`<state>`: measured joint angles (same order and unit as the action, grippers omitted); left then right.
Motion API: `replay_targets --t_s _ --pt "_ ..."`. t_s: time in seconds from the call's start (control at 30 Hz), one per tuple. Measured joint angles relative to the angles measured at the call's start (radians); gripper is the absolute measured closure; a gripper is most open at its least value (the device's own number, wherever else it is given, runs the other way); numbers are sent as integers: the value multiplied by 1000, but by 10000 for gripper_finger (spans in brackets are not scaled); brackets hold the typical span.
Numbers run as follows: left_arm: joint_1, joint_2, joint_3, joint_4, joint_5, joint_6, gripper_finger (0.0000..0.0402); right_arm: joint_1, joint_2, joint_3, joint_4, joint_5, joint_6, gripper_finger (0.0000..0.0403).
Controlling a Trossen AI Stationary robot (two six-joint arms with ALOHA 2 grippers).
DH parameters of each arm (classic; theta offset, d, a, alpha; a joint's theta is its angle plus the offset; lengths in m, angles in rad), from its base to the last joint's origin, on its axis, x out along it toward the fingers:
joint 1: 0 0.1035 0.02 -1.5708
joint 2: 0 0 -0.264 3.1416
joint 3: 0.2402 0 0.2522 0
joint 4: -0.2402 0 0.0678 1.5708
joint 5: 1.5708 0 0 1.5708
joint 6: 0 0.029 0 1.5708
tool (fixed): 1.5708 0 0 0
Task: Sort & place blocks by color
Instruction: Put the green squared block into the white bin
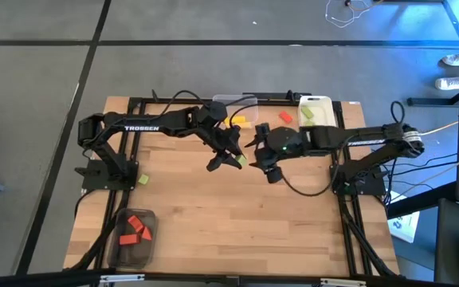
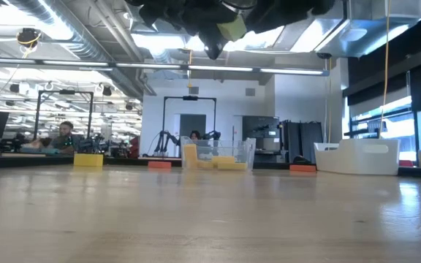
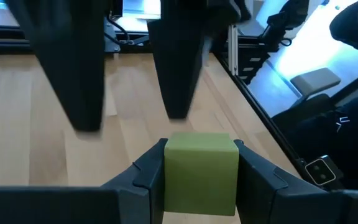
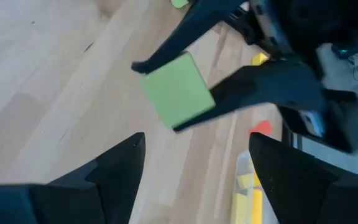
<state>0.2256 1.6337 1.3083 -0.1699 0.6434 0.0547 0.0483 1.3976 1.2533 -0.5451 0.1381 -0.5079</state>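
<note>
I had the left gripper [image 1: 240, 156] clamped on a green cube [image 3: 201, 171], held up over mid-table, and the right gripper [image 1: 253, 153] sat just beside it, jaws wide, holding nothing.

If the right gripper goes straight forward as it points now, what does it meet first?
Probably the green block held by the left gripper; it sits directly ahead of the open right gripper, though depth is unclear.

High view looks straight down on the whole counter [image 1: 237, 215]. Low view sits at counter height, facing the far room. Both wrist views sit close, sharing the green cube [image 3: 201, 171] held mid-counter.
</note>
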Motion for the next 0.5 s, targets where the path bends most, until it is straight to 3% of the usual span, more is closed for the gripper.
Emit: replay_targets --t_s 0.27,0.5 --pt "1 0 0 -7 -7 -3 273 0 72 0 56 0 -2 114" --pt "1 0 0 -136 -105 -19 273 0 80 0 61 0 -2 114"
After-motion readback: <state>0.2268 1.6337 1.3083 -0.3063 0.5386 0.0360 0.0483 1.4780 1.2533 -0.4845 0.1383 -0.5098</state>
